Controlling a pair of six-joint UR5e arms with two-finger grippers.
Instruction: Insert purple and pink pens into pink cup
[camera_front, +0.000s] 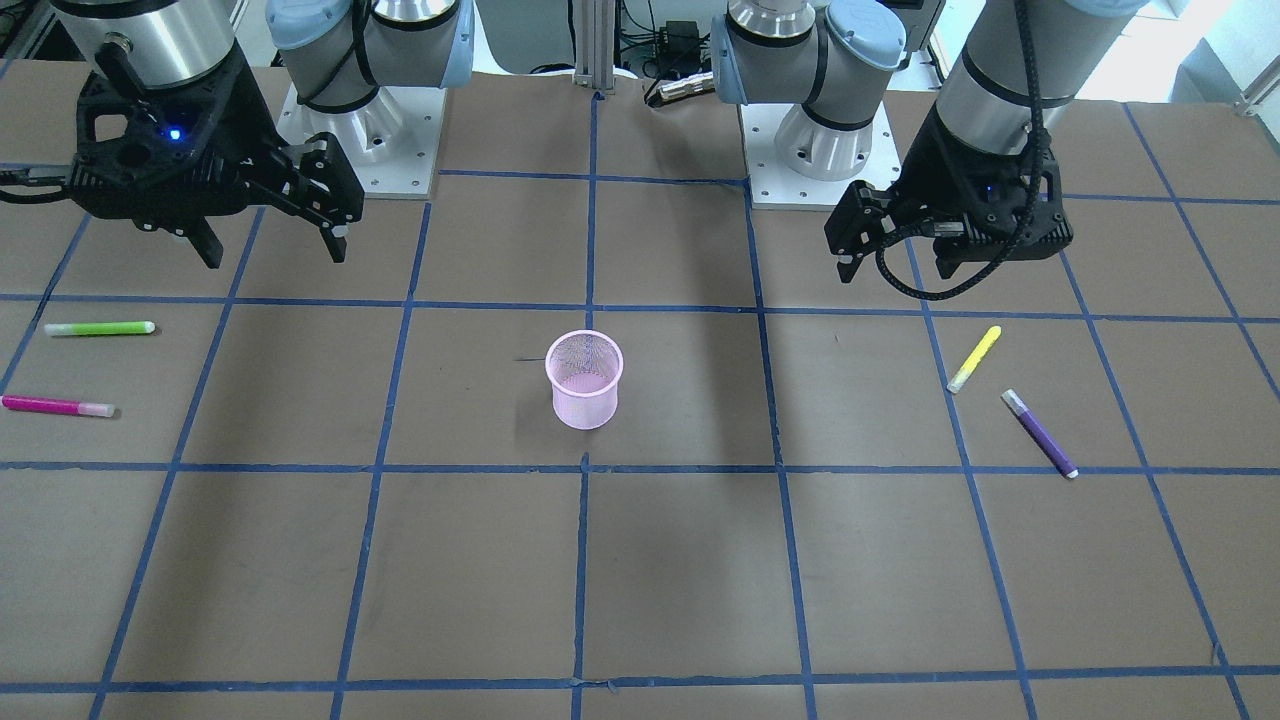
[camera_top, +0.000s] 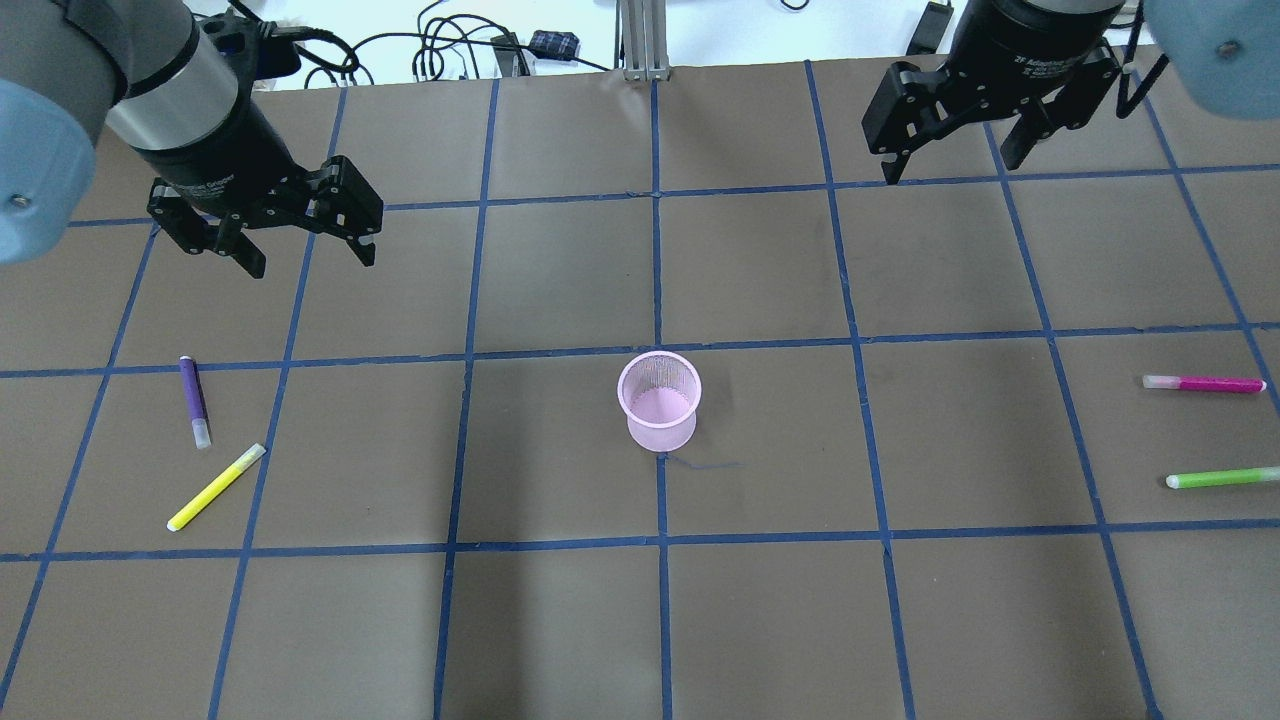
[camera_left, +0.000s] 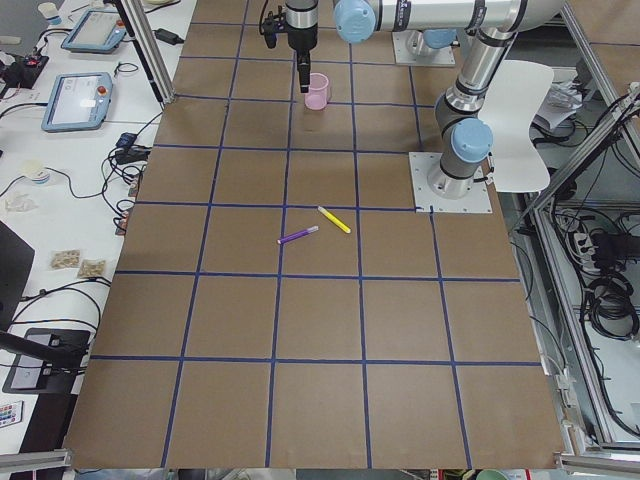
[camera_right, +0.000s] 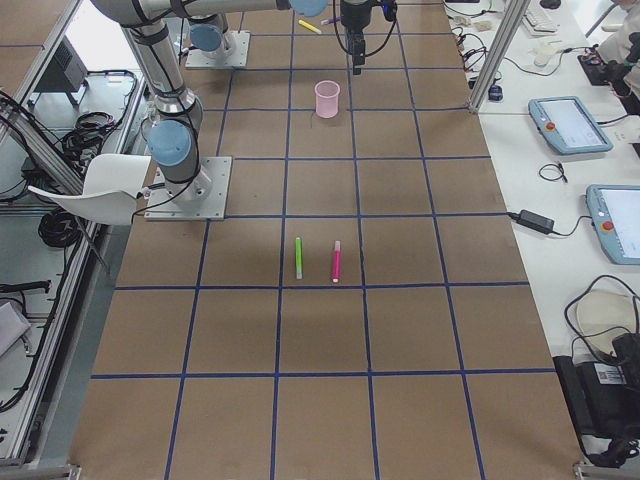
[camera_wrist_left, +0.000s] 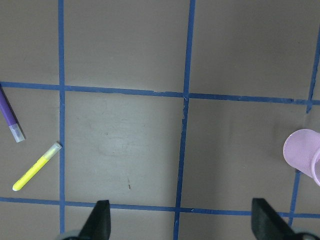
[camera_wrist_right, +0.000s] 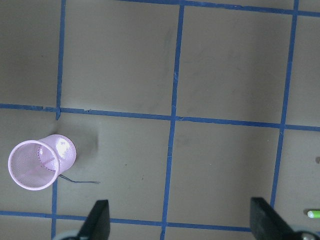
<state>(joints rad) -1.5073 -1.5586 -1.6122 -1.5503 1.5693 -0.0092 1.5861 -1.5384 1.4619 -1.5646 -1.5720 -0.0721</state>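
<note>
— How are the left arm (camera_top: 170, 90) and right arm (camera_front: 150, 40) built?
— Silver tubes, pale blue joint caps (camera_front: 300, 25), round bases on white screwed plates (camera_front: 415, 140).
— And the tips?
— The left end effector (camera_top: 310, 262) and right end effector (camera_top: 950, 170) are black and two-fingered. A blue light (camera_front: 175, 133) glows on the right wrist; a ribbed black cable (camera_front: 930, 297) loops beneath the left.

four pens (camera_top: 195, 402) (camera_top: 216, 487) (camera_top: 1204, 383) (camera_top: 1222, 478), one pink cup (camera_top: 659, 402), two grippers (camera_top: 312, 262) (camera_top: 950, 168)
</note>
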